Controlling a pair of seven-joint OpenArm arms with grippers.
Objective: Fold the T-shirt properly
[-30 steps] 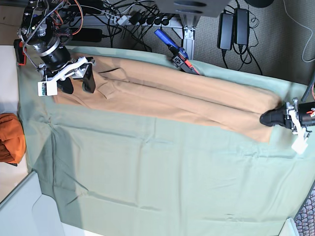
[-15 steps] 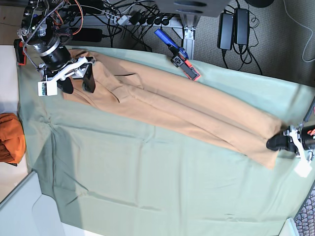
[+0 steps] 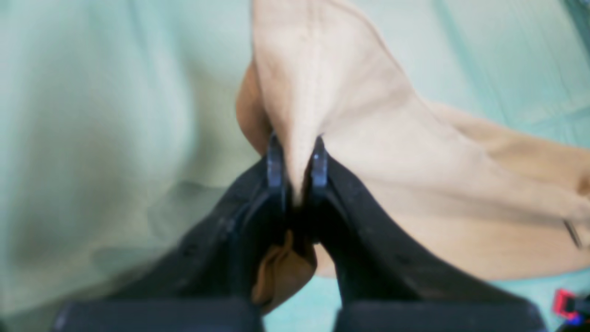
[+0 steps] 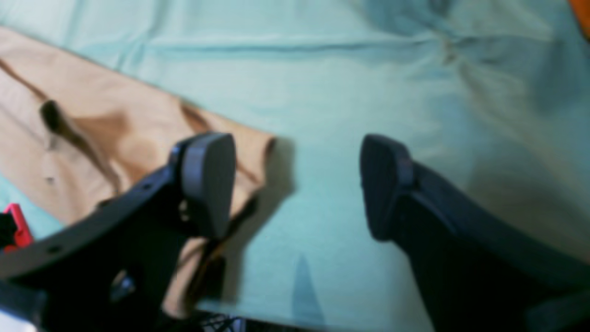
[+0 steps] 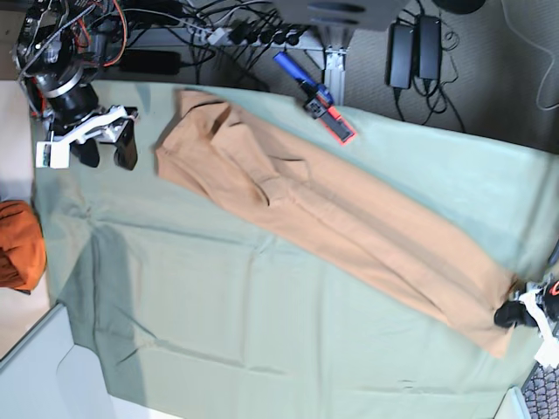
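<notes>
My left fingers (image 3: 295, 159) pinch the T-shirt (image 5: 332, 218) at the table's (image 5: 218, 314) right edge, my right fingers (image 4: 295, 184) spread open just beside its other end

T-shirt (image 5: 332, 223) | peach, folded into long narrow strip | lying diagonally, one end pinched, slightly lifted

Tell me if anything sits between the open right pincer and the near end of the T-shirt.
Nothing visible does. The right pincer stands open over bare green table cloth, and the T-shirt end lies just beside it.
</notes>
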